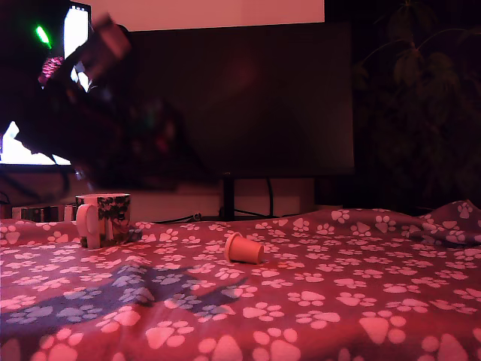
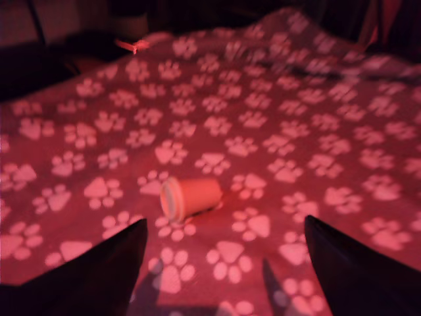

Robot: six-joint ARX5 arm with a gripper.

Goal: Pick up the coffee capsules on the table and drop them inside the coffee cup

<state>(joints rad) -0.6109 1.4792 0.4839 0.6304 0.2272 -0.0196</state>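
Note:
One coffee capsule [image 1: 243, 249] lies on its side on the paw-print table [image 1: 338, 301], near the middle of the exterior view; the wrist view shows the same capsule [image 2: 191, 197] tipped over with its rim showing. The coffee cup [image 1: 107, 218], leafy patterned with a white handle, stands upright at the exterior view's left. High above the cup the arm is a dark blur, its gripper too smeared to pick out there. In the wrist view my gripper [image 2: 223, 263] is open, both dark fingers [image 2: 99, 276] wide apart with only cloth between them, the capsule lying just beyond the gap.
A large dark monitor [image 1: 248, 98] on a stand rises behind the table. A plant [image 1: 421, 75] stands in shadow at the exterior view's right. The cloth bunches into a fold [image 1: 451, 222] at the far right. The arm's shadow [image 1: 98, 297] falls across the cloth at the front left.

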